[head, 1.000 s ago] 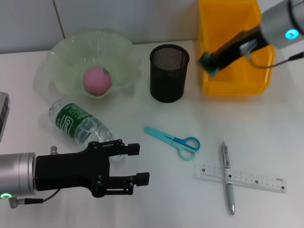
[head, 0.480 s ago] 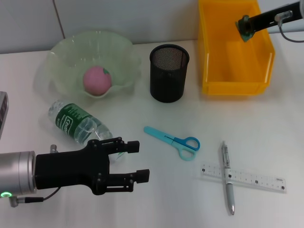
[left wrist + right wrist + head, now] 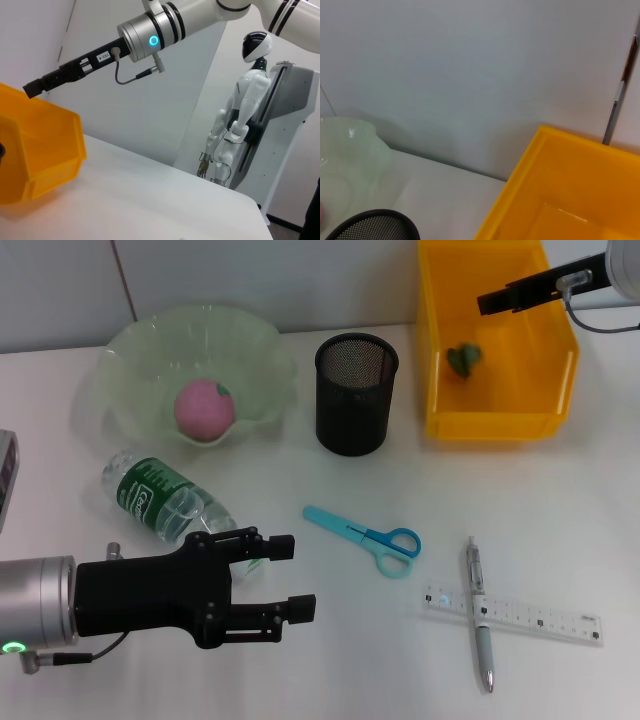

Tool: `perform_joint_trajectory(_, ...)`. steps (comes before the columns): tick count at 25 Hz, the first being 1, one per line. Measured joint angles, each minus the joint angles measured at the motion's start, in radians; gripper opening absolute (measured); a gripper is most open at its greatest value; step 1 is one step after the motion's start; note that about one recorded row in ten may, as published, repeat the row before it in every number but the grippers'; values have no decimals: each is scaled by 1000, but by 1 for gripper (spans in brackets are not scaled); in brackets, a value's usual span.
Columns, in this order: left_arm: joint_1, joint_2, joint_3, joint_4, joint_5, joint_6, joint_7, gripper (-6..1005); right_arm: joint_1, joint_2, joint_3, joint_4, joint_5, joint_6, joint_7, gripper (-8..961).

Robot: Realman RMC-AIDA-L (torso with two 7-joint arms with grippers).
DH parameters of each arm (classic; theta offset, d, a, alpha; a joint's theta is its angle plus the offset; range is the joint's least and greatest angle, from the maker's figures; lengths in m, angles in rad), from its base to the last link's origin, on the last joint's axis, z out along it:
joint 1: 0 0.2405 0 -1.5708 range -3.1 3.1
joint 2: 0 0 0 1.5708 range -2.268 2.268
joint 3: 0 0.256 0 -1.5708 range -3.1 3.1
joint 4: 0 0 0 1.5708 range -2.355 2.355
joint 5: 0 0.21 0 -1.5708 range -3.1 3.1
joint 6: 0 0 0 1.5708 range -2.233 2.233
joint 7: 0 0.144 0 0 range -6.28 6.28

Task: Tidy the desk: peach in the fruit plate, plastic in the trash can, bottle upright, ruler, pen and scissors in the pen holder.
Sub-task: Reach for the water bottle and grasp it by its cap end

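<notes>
With the plastic [image 3: 463,359] lying inside the trash can [image 3: 497,424] at upper right, the empty, seemingly parted right gripper [image 3: 490,304] is best lifted clear above the rim.

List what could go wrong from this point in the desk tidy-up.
1. The bottle lies on its side just beyond the open left gripper; a nudge could roll it toward the fruit plate instead of a clean grip.
2. The pen lies across the ruler; lifting either may drag the other.
3. The ruler lies flat on the desk, so fingers may slip off it.
4. The pen holder may tip if the scissors hit its rim.
</notes>
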Motion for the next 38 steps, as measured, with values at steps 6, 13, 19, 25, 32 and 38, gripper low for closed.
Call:
perform_joint_trajectory(6,0,0,0,-1,0,1,-1,799,-4,1,0,-4,2,5,0,599)
perform_joint_trajectory(13,0,0,0,-1,1,2,-1,799,-10,9,1,-20,6,6,-3,741)
perform_joint_trajectory(19,3,0,0,-1,1,2,-1,799,-27,27,1,-71,10,7,-4,784)
perform_joint_trajectory(25,6,1,0,-1,1,1,2,799,-99,45,1,-182,185,-16,-87,784)
perform_joint_trajectory(32,7,2,0,-1,1,0,4,799,-199,46,12,-237,479,-143,-262,784)
perform_joint_trajectory(38,7,3,0,1,1,1,5,798,-285,46,13,-205,654,-269,-423,783)
